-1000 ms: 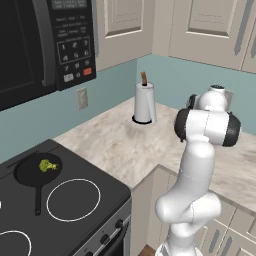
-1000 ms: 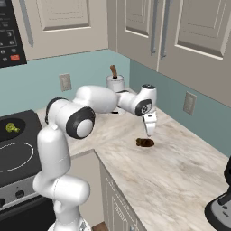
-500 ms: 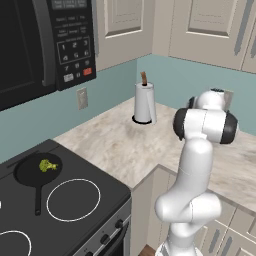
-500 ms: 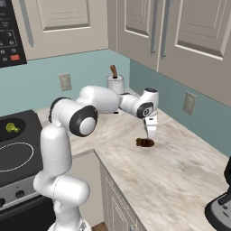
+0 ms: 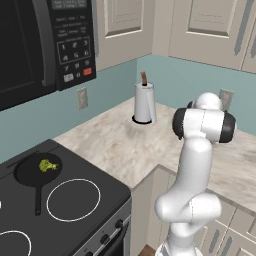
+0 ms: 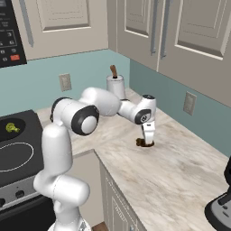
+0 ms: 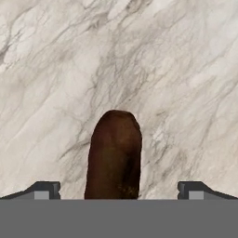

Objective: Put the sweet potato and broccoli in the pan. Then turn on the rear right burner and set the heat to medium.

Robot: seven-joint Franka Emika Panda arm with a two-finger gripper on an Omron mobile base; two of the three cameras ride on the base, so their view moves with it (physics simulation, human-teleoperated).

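Note:
The reddish-brown sweet potato [image 7: 114, 155] lies on the marble counter, with its end between the two wide-apart fingertips of my open gripper [image 7: 118, 189]. From the right base view my gripper [image 6: 147, 140] points straight down onto the sweet potato [image 6: 140, 143]. The yellow-green broccoli [image 5: 47, 165] sits in the black pan [image 5: 30, 176] on the cooktop's rear right zone; the broccoli [image 6: 11, 128] also shows at the far left of the right base view.
A paper towel roll [image 5: 144, 103] stands upright in the counter's back corner. A white-outlined burner ring [image 5: 73, 199] lies in front of the pan. A dark appliance [image 6: 221, 207] stands at the counter's near right end. Wall cabinets hang overhead.
My gripper has come down onto the sweet potato and now stands low over it, jaws still wide. Nothing else has moved.

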